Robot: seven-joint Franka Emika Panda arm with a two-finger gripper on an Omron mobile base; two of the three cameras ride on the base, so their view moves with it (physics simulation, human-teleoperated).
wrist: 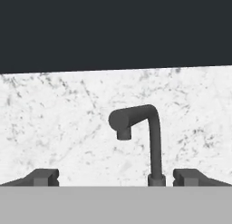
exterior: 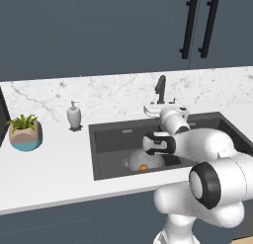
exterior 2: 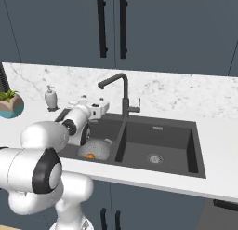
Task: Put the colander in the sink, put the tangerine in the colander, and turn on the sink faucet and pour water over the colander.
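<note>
1. The colander (exterior 2: 94,149) sits on the floor of the left basin of the sink (exterior 2: 186,131), and the tangerine (exterior 2: 90,156) rests inside it. Judging from this, the first two parts of the task are done and the faucet step remains.

2. The sink faucet (exterior 2: 122,91) stands on the back rim of the sink, at the divider between the two basins. Its long axis is vertical, a slim upright post. In the right base view its spout bends over toward 9 to 10 o'clock, out above the left basin. A short lever juts from the post low down, toward 3 o'clock in that view.

3. The gripper (exterior 2: 101,106) hovers above the back of the left basin, level with the lower post. In the right base view the faucet lies just beside it at about 3 o'clock.

4. In the hand view the faucet (wrist: 154,141) rises straight ahead, slightly toward 1 o'clock of centre. The two fingertips (wrist: 43,177) stand wide apart at the bottom corners and hold nothing. The post base sits just inside the right fingertip.

5. The coming move likely turns on reaching the side lever, which lies on the far side of the post from the hand. The lever itself cannot be made out in the hand view.
</note>
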